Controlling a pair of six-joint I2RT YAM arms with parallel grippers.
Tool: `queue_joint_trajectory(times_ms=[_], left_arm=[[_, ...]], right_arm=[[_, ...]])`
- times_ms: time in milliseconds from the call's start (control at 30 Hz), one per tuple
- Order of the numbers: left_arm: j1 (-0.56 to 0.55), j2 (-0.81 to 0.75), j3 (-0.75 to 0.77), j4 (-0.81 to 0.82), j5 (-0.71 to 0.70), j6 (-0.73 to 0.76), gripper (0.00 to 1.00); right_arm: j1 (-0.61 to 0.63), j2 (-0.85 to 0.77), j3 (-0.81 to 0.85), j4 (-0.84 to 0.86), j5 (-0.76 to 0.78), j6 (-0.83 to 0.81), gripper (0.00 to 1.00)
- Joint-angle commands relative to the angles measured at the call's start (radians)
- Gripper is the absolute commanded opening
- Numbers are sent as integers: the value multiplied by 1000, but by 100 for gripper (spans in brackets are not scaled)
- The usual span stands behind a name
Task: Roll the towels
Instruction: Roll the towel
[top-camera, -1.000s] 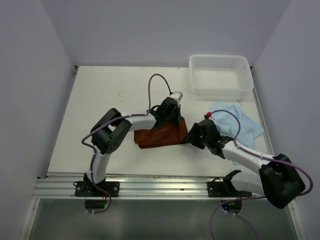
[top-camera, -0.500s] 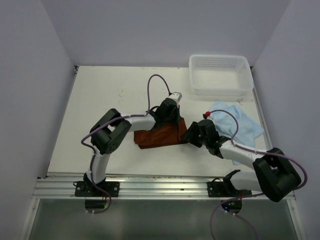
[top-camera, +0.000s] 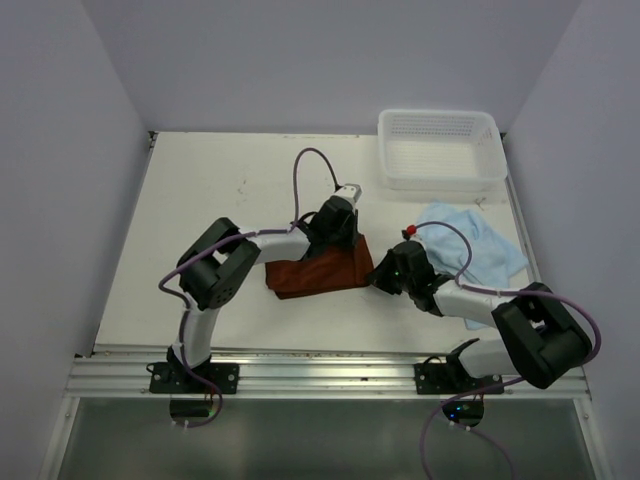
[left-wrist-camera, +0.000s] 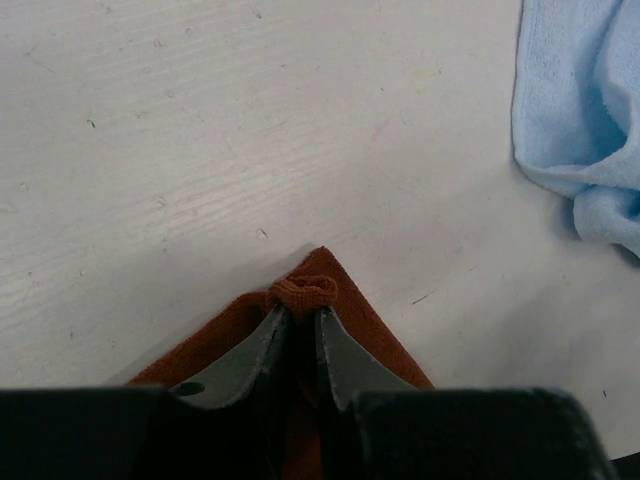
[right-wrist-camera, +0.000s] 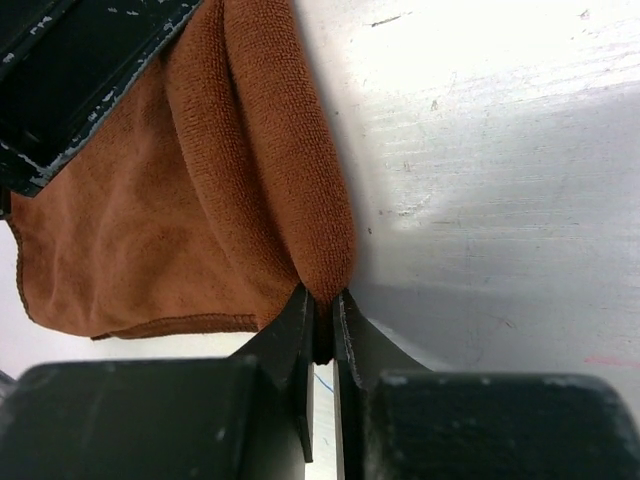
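The rust brown-red towel lies folded at mid-table between both arms. My left gripper is at its far right corner and is shut on that corner, which bunches at the tips of the rust towel. From the right, my right gripper is shut on the rounded fold at the towel's right edge; the wrist view shows the jaws pinching the rust towel. Crumpled and untouched, the light blue towel rests to the right and shows again in the left wrist view.
A white mesh basket stands at the back right, beyond the blue towel. Purple-grey walls close in the table on three sides. The left arm's black finger crosses the top left of the right wrist view.
My right gripper has slid left to the rust towel's right edge and closed on the fold. The left arm has hardly moved, still pinching the corner.
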Motion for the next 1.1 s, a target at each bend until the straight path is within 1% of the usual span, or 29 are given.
queue_joint_trajectory(times_ms=[0, 33, 67, 100, 167, 200, 367, 467, 500, 567, 633, 733, 900, 1067], left_arm=[[21, -57, -15, -42, -63, 30, 21], [24, -75, -20, -42, -70, 30, 23], [25, -86, -26, -43, -79, 31, 25], [31, -97, -31, -48, -95, 34, 30], [37, -123, -25, -68, -104, 40, 36], [45, -139, -20, -78, -107, 48, 40], [60, -193, -6, -138, -139, 65, 47], [73, -215, -2, -147, -135, 65, 48], [73, -227, -2, -181, -130, 65, 48], [74, -235, -3, -184, -115, 59, 48], [74, -242, -2, -186, -103, 51, 48], [73, -247, -3, -183, -77, 37, 49], [73, -236, 15, -181, -40, 16, 49], [76, -219, 46, -172, 17, -13, 49]], right_arm=[[-5, -6, 21, -5, 26, -52, 3], [-4, -10, 24, -19, 30, -69, 0], [-4, -21, 33, -30, 40, -75, 0], [-4, -27, 35, -37, 44, -84, 0], [-4, -39, 43, -50, 55, -109, 0], [-4, -42, 49, -54, 58, -122, 0], [-2, -79, 102, -160, 150, -219, 0], [-2, -95, 124, -198, 178, -270, 0], [-4, -95, 130, -209, 182, -282, 0], [-2, -95, 150, -223, 195, -319, 0], [2, -92, 167, -281, 214, -359, 0], [15, -78, 199, -324, 247, -408, 0], [50, -58, 219, -361, 320, -457, 0], [117, -27, 233, -378, 434, -500, 0]])
